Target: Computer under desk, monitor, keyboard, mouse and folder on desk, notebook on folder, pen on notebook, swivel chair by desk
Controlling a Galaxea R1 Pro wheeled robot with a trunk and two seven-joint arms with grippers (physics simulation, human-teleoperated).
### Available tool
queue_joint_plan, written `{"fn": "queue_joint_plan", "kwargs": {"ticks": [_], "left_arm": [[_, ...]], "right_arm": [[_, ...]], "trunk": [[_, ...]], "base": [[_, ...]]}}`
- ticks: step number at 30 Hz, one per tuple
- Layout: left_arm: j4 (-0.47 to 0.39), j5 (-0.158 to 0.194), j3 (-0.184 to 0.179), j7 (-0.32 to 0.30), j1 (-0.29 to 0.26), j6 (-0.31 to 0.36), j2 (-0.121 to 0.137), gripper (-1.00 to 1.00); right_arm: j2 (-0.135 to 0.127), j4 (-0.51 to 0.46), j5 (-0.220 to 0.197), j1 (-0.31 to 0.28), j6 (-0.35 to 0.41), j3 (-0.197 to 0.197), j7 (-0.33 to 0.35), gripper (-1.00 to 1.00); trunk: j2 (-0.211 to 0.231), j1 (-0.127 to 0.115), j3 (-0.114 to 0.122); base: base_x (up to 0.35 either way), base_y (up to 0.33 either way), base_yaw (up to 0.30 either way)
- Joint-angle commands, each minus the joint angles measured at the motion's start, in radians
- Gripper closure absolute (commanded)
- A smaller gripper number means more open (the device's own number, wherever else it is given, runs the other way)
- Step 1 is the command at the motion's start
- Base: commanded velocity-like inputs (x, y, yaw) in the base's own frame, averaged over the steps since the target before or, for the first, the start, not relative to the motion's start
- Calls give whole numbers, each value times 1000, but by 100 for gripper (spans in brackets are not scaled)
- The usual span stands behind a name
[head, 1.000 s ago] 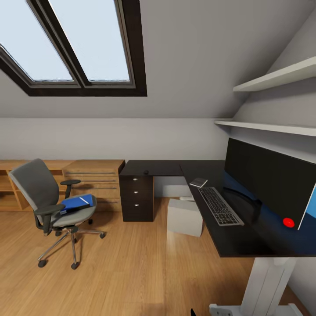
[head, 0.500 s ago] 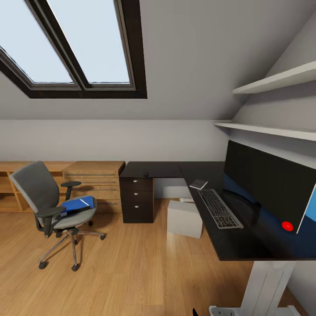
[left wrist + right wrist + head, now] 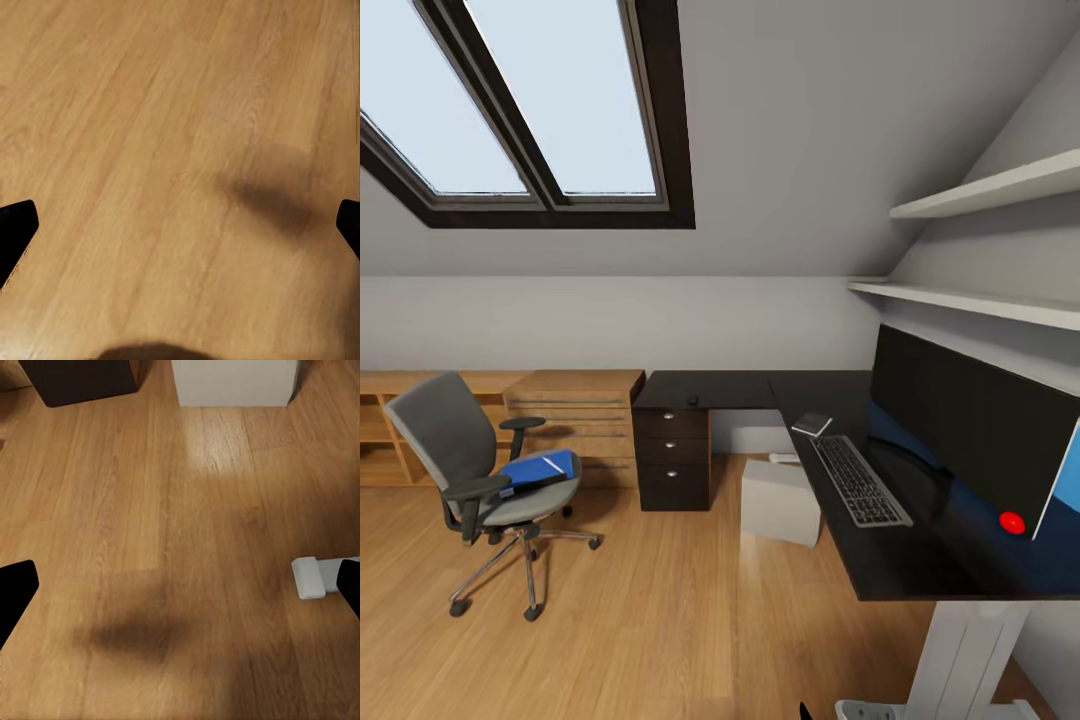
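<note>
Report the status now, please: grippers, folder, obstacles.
Left gripper and right gripper open, empty, over floor. Folder on swivel chair. Obstacle: desk foot near right gripper.

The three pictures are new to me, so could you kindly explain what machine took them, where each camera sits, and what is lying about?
They come from a simulated wheeled robot with two arms. The big picture is its head camera, looking into an attic bedroom. A black desk carries a wide monitor, a keyboard and a small notebook; a tiny dark lump that may be the mouse sits near its far corner. A grey computer stands on the floor under it. The swivel chair holds a blue folder.

The other two are wrist cameras aimed at the wooden floor. The left gripper and right gripper are both open and hold nothing.
</note>
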Motion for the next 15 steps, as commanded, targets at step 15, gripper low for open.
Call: {"fn": "queue_joint_plan", "kwargs": {"ticks": [15], "left_arm": [[-85, -113, -3, -5, 0, -26, 0, -100]], "right_arm": [[3, 1, -11, -1, -3, 6, 4, -100]], "trunk": [[104, -58, 40]], "base": [[0, 0, 0]]}}
